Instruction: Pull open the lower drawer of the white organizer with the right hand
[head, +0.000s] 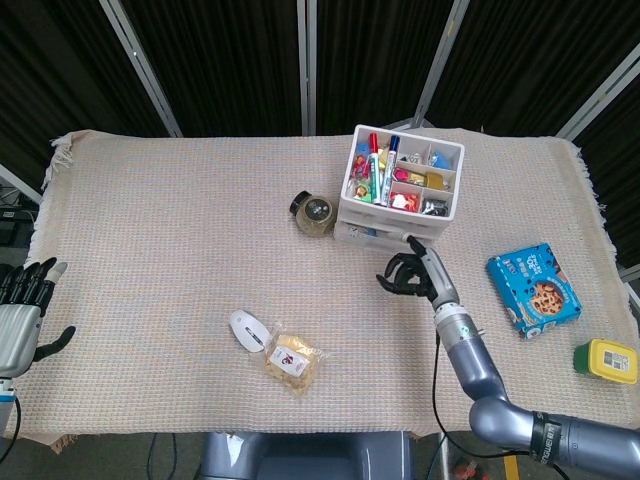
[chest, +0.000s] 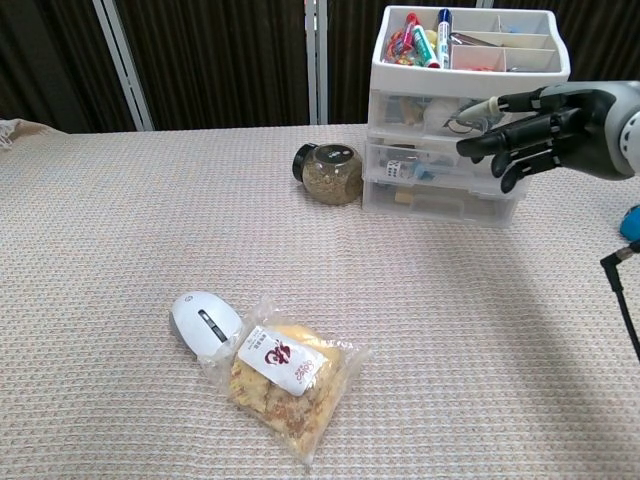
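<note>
The white organizer (head: 402, 186) (chest: 470, 95) stands at the back of the table, its top tray full of pens and small items. Its lower drawer (chest: 440, 201) (head: 362, 236) is flush with the frame. My right hand (head: 412, 270) (chest: 545, 118) hovers in front of the organizer's right part, fingers spread and pointing left at upper drawer height, holding nothing. In the head view it sits just in front of the drawers. My left hand (head: 20, 310) rests open at the table's left edge, far from the organizer.
A round jar (head: 315, 212) (chest: 331, 172) lies left of the organizer. A white mouse (head: 247, 328) (chest: 204, 320) and a snack bag (head: 293, 360) (chest: 284, 378) lie near the front. A blue cookie box (head: 534, 288) and a yellow container (head: 606, 360) sit at right. A black cable (chest: 620, 285) hangs from my right arm.
</note>
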